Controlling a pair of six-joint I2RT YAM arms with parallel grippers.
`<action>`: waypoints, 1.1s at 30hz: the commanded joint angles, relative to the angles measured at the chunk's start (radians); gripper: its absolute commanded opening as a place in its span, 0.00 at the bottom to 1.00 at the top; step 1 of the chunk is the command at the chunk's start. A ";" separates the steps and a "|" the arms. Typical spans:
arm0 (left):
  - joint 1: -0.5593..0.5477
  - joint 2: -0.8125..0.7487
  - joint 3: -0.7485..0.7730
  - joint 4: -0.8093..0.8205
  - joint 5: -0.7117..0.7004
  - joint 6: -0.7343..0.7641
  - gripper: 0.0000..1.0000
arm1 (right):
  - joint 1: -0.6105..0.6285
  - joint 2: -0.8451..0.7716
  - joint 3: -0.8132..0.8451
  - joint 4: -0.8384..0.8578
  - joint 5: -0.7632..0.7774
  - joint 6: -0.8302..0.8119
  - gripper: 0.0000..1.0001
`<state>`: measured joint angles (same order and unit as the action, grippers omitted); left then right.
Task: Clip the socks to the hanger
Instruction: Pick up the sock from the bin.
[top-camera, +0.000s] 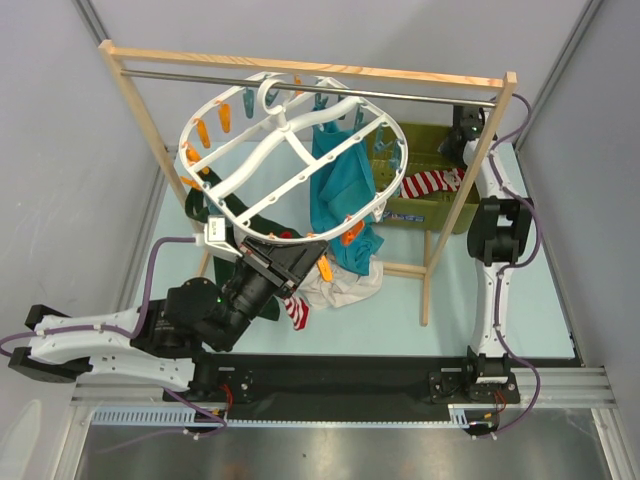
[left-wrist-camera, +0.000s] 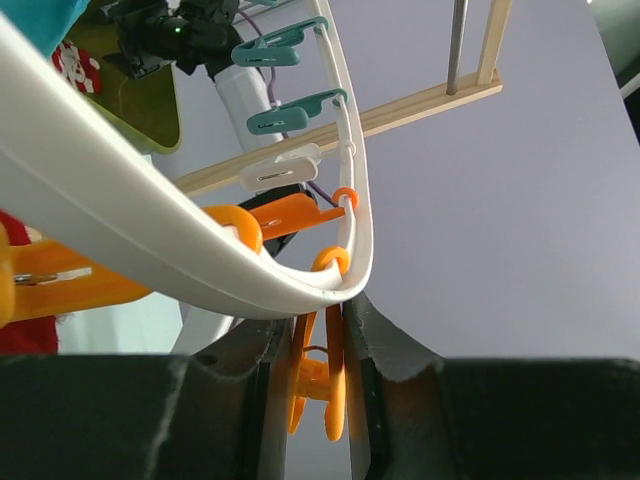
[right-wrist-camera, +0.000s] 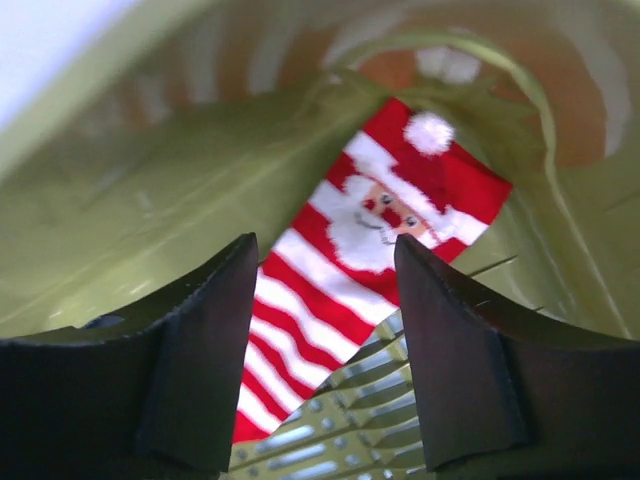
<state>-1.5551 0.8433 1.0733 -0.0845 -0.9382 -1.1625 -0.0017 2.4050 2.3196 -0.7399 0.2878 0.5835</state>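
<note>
while left end effector (left-wrist-camera: 318, 335) grips clip (left-wrist-camera: 330, 400), right end effector (right-wrist-camera: 325, 262) gapes over seemingly diagonal sock (right-wrist-camera: 400, 200).

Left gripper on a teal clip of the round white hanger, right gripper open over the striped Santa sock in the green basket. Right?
Wrong colour: the left gripper holds an orange plastic clip on the round white plastic hanger, see left wrist view. The rest holds: right gripper open over the red-and-white striped Santa sock in the olive-green basket.
</note>
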 joint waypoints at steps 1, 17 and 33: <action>0.001 0.002 -0.006 -0.035 0.004 -0.019 0.00 | -0.001 0.042 0.037 -0.041 0.122 -0.001 0.62; 0.001 0.019 -0.007 -0.040 -0.010 -0.022 0.00 | -0.004 0.140 -0.032 -0.058 0.038 0.036 0.55; 0.001 0.030 -0.004 -0.051 -0.016 -0.039 0.00 | -0.017 -0.058 -0.074 0.073 -0.035 -0.043 0.00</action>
<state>-1.5551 0.8642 1.0733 -0.0856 -0.9398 -1.1782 -0.0170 2.4611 2.2440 -0.6899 0.2783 0.5739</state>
